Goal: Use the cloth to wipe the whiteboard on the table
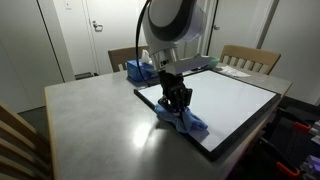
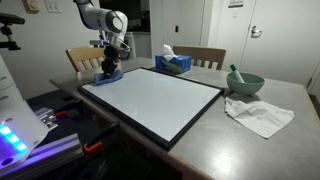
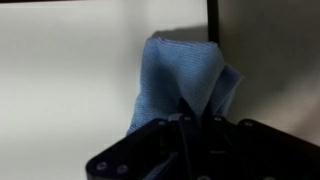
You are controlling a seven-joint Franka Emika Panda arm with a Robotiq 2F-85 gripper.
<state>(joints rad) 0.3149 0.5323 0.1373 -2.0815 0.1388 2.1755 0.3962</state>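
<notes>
Indoors, a grey table [image 1: 85,115] carries the whiteboard [image 1: 235,100], with wooden chairs [image 1: 250,58] and white doors [image 1: 105,25] behind. The gripper [image 1: 177,104] is pinched tight on the blue cloth [image 1: 190,123], which sits at the board's corner. Only an exterior view shows a green bowl [image 2: 245,82] and a white rag [image 2: 260,115].

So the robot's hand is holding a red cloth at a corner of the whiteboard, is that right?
Not quite: the cloth is blue, not red, as the wrist view shows plainly. The rest holds: the hand is holding it at a corner of the whiteboard.
</notes>
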